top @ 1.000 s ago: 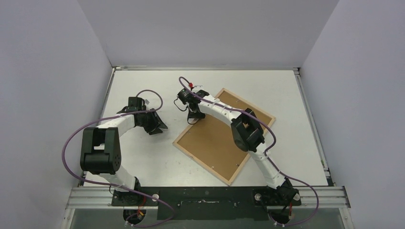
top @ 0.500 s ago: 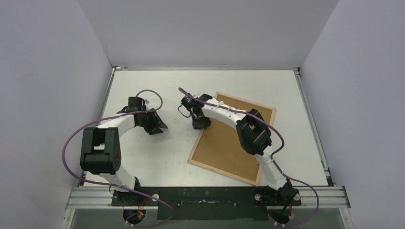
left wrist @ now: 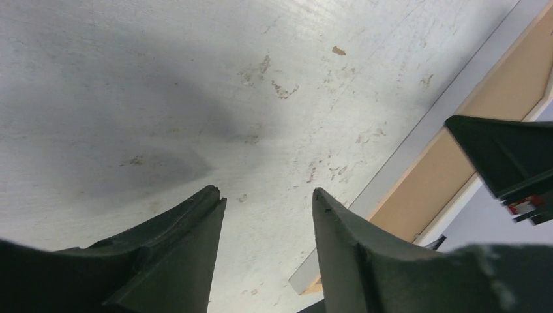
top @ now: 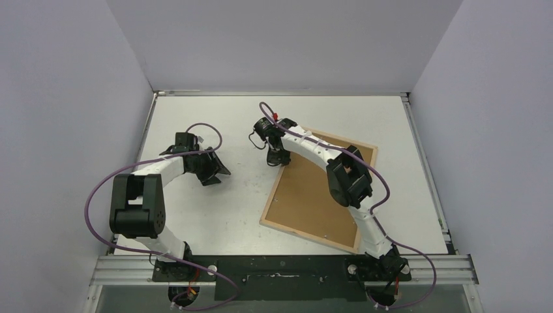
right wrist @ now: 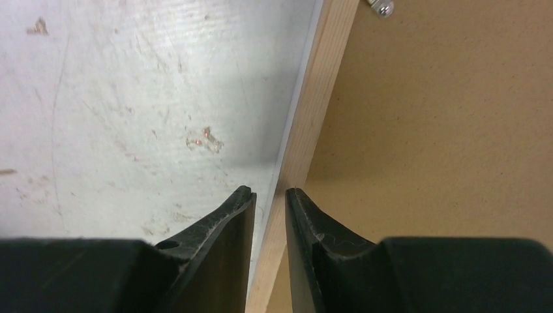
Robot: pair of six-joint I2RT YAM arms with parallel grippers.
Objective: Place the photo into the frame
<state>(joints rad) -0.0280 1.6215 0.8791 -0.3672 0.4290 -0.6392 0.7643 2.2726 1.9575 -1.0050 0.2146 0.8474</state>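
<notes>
Frame (top: 306,236) lies flat on the table (top: 215,215), right of centre, back side up and a bit skewed to the table edges. Its pale wood rim surrounds a brown backing board (top: 310,199). The right arm reaches over the board to the frame's far-left corner area.

Right gripper (top: 277,158) sits at the frame's left rim, near the far corner. Right wrist view: the 2 fingers of the right gripper (right wrist: 269,193) are nearly together, 1 on the table (right wrist: 130,98) side and 1 on the backing board (right wrist: 443,130) side. The frame's wood rim (right wrist: 319,98) runs into the narrow gap between them. Looks like a pinch on the rim, but actual contact is hard to confirm from this angle. A small metal clip (right wrist: 381,8) shows at the top edge of the board.

Left gripper (top: 218,175) is over bare table left of centre, well apart from the frame. Left wrist view: left gripper (left wrist: 267,199) has its fingers partly spread with nothing between them, only scuffed table (left wrist: 163,78) below.
</notes>
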